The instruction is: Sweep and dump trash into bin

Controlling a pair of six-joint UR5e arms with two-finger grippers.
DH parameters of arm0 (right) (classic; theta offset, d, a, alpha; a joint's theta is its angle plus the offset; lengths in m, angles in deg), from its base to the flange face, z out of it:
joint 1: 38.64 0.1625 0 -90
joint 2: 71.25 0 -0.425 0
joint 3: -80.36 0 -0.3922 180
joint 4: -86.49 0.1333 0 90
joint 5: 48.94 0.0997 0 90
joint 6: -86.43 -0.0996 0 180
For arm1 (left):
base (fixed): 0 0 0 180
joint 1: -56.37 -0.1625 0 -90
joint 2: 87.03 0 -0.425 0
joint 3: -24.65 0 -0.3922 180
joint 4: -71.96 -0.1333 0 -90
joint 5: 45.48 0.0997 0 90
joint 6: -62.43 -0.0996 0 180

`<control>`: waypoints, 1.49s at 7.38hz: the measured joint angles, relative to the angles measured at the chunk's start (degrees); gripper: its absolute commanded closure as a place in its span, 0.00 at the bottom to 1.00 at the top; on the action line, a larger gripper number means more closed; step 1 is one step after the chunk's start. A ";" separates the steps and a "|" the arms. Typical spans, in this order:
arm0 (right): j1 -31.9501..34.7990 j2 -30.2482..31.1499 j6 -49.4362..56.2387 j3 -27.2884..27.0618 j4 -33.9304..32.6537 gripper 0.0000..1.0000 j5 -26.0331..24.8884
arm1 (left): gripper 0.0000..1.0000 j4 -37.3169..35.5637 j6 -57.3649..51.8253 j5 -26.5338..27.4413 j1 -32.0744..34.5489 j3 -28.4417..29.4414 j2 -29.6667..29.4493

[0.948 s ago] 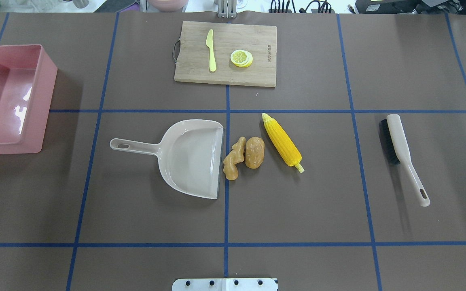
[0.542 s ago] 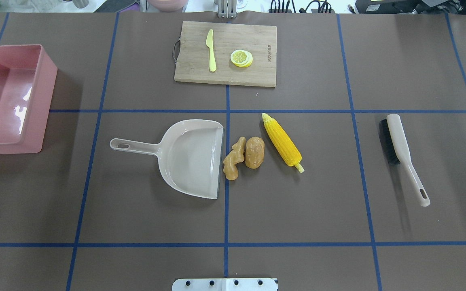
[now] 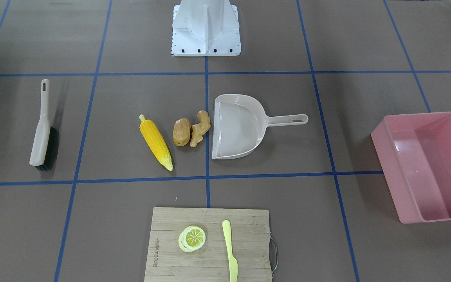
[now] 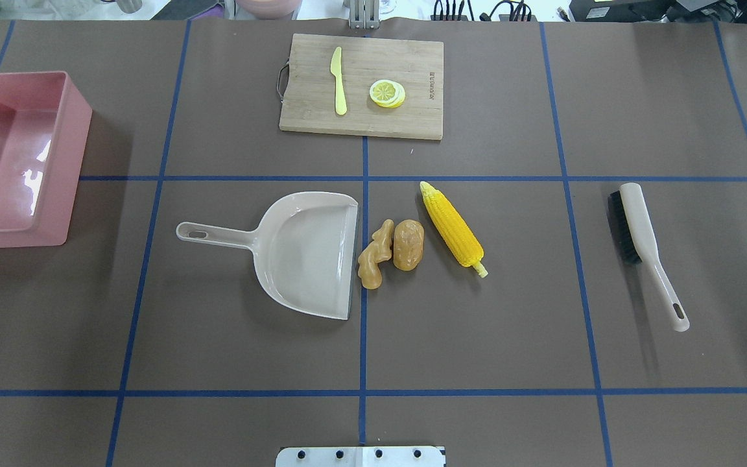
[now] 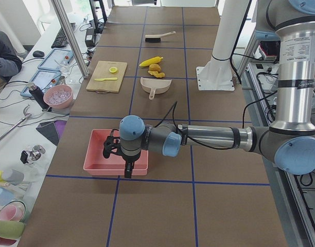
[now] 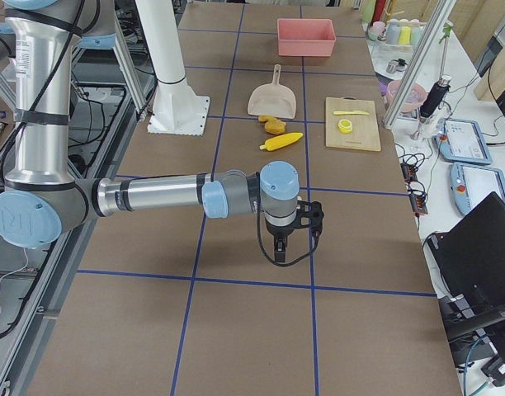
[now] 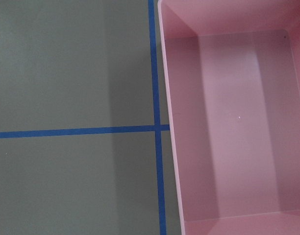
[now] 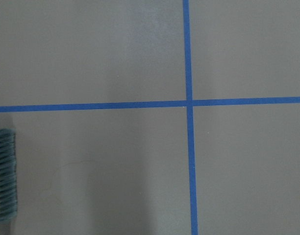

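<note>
Three trash toys, front view: ribbed corn cob (image 3: pixel 155 145), smooth potato (image 3: pixel 181 131), knobbly ginger root (image 3: pixel 200 128), on matte brown table (image 3: pixel 327 235) gridded with blue tape (image 3: pixel 268 176).
Overhead: glossy pink bin (image 4: pixel 77 162) at table's left end.
Side views: left gripper (image 5: pixel 111 149) above bin, right gripper (image 6: pixel 312 219) above table; cannot tell either's finger spacing.

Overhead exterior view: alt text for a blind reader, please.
Beige dustpan lies mid-table, its open mouth facing a ginger root, potato and corn cob lined up beside it. Pink bin sits far left, brush far right, cutting board at the back.
</note>
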 measured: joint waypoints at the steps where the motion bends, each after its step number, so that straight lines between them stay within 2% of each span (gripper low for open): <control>1: -1.76 -0.15 -0.63 -0.82 0.02 0.00 0.15 | 0.01 0.00 -0.02 0.16 0.00 0.01 -0.02; 5: -13.40 0.25 -15.89 -10.01 0.21 0.00 -0.24 | 0.01 -0.09 -0.02 0.01 -0.09 -0.06 -0.30; 7: -25.19 0.38 -24.72 -14.42 -0.08 0.00 -5.35 | 0.01 -1.69 0.02 -0.57 -0.15 -0.21 -0.28; 9: -32.65 0.46 -27.90 -14.05 0.61 0.00 -8.39 | 0.01 -9.86 0.00 -1.42 -0.66 -0.82 -2.04; 11: -35.30 0.37 -28.31 -11.40 2.95 0.00 -8.36 | 0.01 -15.06 -1.06 -1.60 -0.96 -1.31 -3.50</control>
